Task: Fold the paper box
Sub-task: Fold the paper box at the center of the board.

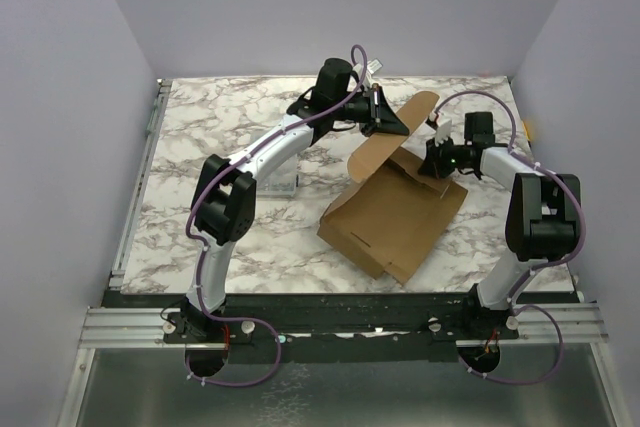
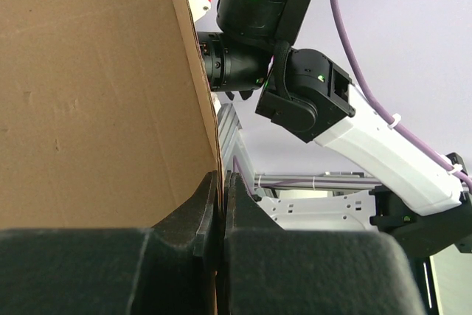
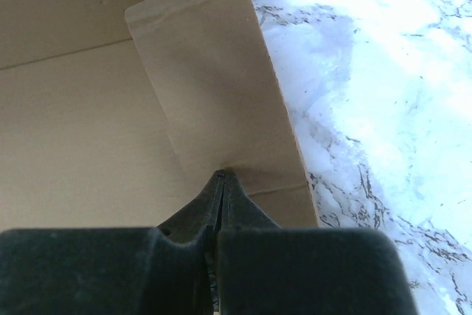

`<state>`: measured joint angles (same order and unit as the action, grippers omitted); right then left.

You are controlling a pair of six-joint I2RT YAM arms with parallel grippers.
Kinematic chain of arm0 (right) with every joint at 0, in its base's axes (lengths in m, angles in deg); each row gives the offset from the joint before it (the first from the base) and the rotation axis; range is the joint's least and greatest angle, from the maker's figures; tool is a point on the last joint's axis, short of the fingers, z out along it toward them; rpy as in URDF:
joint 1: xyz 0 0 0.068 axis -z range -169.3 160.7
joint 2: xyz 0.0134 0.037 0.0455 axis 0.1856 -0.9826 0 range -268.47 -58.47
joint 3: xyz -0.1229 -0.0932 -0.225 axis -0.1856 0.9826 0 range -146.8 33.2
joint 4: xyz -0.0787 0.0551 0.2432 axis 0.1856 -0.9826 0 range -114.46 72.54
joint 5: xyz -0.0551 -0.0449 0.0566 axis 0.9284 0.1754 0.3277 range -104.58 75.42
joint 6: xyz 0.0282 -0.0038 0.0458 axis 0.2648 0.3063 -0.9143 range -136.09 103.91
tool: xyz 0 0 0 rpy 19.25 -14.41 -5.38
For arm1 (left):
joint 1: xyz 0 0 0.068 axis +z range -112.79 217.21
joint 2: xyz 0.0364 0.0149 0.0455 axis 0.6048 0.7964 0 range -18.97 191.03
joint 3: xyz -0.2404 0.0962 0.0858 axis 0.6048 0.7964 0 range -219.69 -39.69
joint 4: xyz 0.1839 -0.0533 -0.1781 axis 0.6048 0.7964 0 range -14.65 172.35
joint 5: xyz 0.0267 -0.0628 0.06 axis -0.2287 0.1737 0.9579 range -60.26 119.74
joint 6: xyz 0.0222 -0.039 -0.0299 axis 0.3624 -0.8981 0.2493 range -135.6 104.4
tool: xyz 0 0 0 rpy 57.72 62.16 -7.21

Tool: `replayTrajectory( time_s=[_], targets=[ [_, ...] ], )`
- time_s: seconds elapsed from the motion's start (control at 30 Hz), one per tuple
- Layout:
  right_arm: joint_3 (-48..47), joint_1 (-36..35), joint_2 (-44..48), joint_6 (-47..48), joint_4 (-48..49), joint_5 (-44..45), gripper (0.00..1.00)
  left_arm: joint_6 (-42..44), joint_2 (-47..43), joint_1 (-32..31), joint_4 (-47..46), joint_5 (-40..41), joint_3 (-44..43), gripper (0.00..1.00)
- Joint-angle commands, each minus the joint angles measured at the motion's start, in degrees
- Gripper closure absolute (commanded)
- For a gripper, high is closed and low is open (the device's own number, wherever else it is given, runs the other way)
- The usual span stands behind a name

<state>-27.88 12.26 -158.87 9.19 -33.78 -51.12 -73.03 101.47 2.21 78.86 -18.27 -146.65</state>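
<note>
Lying at an angle right of centre on the table [image 1: 280, 247], closer to its near edge than its far one, the paper box [image 1: 392, 215] is partly formed. Its brown body sits flat on the surface and its lid flap [image 1: 378, 155] is lifted toward the far edge. Just beyond the body, your right gripper [image 3: 222, 177] has its jaws together, tips set against a narrow side flap [image 3: 214, 86] close to its crease. Whether any card is nipped between them cannot be told. Farther back, your left gripper [image 2: 222, 182] is clamped on the thin edge of the lid flap, holding it up off the table. Judge the card as light and fairly stiff across its panels but ready to bend at the creases. Its plain face will likely slip under a pressing tip, and a hard pinch in mid-panel could dent it. Take hold at a flap's free edge, near a corner, and steer it about its crease while the other arm steadies the body, since so light a box may well skate across the smooth surface.
</note>
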Motion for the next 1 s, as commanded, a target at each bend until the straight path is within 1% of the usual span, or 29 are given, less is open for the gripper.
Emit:
replayTrajectory(
  time_s=[0.0,0.33,0.47,0.63,0.7,0.9,0.97],
  targets=[
    [1.0,-0.2,-0.3,1.5,1.0,5.8,0.99,1.2,1.7,-0.3,-0.4,1.2,-1.1,1.0],
    [6.4,-1.6,3.7,9.3,7.0,12.3,0.98,0.3,3.5,-1.0,-0.4,1.2,-3.5,1.0],
    [8.6,-3.0,5.1,11.9,9.9,13.7,0.94,0.1,3.8,-1.2,-0.4,1.2,-3.9,1.0],
    [10.7,-3.1,6.1,13.6,13.2,15.4,0.92,0.2,3.5,-1.2,-0.4,1.3,-3.2,1.0],
    [11.4,-3.1,6.4,14.1,14.5,16.2,0.88,0.3,3.6,-1.2,-0.4,1.3,-3.1,1.0],
    [13.4,-3.1,7.9,15.5,18.5,18.2,0.8,0.2,3.7,-1.2,-0.4,1.3,-3.2,1.0],
    [13.9,-3.1,8.3,16.0,19.5,18.9,0.75,0.2,3.7,-1.2,-0.4,1.2,-3.2,1.0]
  ],
)
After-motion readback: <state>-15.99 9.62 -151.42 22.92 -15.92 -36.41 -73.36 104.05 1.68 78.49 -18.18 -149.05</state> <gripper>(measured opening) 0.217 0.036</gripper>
